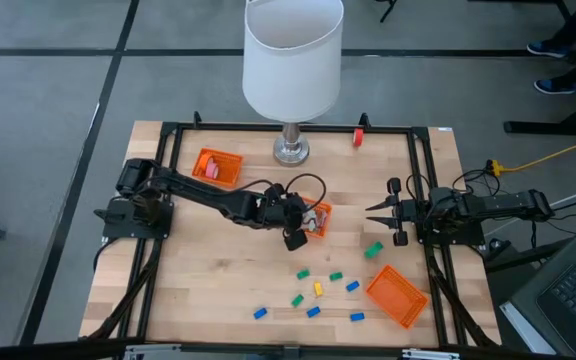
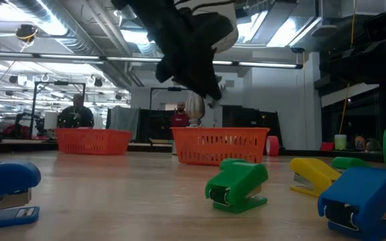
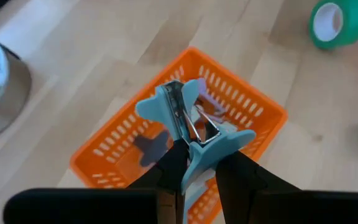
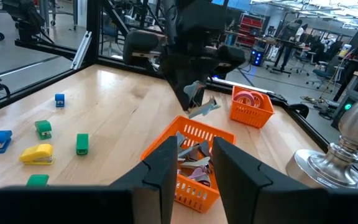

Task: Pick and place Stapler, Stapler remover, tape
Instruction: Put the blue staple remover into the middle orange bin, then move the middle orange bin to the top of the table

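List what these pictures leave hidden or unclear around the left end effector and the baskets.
- Middle basket: its contents are partly covered in the left wrist view by the staple remover held in the left end effector.
- Far basket: pink contents too small in the high view.
- Empty basket: its inside shows only in the high view.

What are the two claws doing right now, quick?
Left gripper: closed on a pale blue staple remover, above the orange basket.
Right gripper: open, empty.
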Available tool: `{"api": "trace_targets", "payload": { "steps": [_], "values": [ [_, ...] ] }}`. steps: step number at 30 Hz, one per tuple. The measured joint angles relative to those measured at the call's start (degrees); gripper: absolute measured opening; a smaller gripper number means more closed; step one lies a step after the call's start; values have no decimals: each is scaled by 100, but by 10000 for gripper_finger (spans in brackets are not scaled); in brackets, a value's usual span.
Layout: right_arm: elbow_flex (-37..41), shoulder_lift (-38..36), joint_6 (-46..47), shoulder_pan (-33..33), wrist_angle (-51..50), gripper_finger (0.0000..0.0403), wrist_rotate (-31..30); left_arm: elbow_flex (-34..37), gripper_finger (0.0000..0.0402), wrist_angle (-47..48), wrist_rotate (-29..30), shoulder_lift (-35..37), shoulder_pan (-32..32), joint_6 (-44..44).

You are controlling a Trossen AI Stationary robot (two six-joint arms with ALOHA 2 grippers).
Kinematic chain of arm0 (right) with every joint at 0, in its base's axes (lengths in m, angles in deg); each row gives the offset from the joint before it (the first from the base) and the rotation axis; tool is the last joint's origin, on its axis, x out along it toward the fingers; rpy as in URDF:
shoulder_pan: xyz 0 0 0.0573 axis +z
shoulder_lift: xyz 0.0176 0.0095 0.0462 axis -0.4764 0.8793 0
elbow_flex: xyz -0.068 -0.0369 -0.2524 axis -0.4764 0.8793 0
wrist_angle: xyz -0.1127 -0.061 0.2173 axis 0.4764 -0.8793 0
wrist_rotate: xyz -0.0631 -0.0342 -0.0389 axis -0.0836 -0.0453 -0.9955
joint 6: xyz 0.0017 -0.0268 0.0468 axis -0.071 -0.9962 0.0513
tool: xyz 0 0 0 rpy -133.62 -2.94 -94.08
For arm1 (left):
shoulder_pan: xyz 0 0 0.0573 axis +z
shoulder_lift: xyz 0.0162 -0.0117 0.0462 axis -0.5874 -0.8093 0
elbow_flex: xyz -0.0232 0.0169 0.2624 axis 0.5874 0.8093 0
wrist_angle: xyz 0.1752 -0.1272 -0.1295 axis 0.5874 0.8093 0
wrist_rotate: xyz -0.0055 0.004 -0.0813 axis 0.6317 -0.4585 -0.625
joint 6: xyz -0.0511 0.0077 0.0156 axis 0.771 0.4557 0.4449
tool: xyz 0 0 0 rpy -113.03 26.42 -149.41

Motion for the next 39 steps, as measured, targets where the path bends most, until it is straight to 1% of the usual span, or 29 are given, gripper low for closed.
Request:
{"api": "trace_targets", "payload": {
  "steps": [3, 5, 7, 9, 11, 17, 21, 23, 25, 27, 29, 33, 35, 39],
  "values": [
    [0, 0, 0, 1, -1, 106, 0, 1, 59, -20, -66, -64, 0, 2],
    [0, 0, 0, 1, 1, 106, 0, -15, 59, -203, -188, -155, 0, 3],
    [0, 0, 0, 1, -2, 106, -1, 5, 59, -102, -268, -177, 2, 7],
    [0, 0, 0, 1, 1, 106, 0, -16, 61, -268, -317, -256, 5, 12],
    [0, 0, 0, -1, -1, 106, -2, 1, 72, -144, -271, -265, 7, 22],
    [0, 0, 0, 1, -1, 106, 0, -6, 113, -205, -88, -300, 24, 29],
    [0, 0, 0, -1, -1, 106, 0, -6, 129, -172, 161, -300, 26, 141],
    [0, 0, 0, -1, -1, 106, 0, -6, 135, -166, 296, -300, 26, 52],
    [0, 0, 0, 1, -1, 106, 0, -6, 141, -164, 297, -289, 26, -40],
    [0, 0, 0, 1, -1, 106, 0, -6, 147, -177, 195, -271, 26, -74],
    [0, 0, 0, 1, -1, 106, 0, -6, 152, -161, -57, -269, 24, -82],
    [0, 0, 0, 1, -1, 106, 0, -6, 159, -150, -894, -269, -32, -138],
    [0, 0, 0, 0, -1, 106, 0, -6, 161, -77, -1170, -269, -71, -139],
    [0, 0, 0, 0, -1, 106, 0, -6, 165, 237, -1231, -269, -207, -139]
  ]
}}
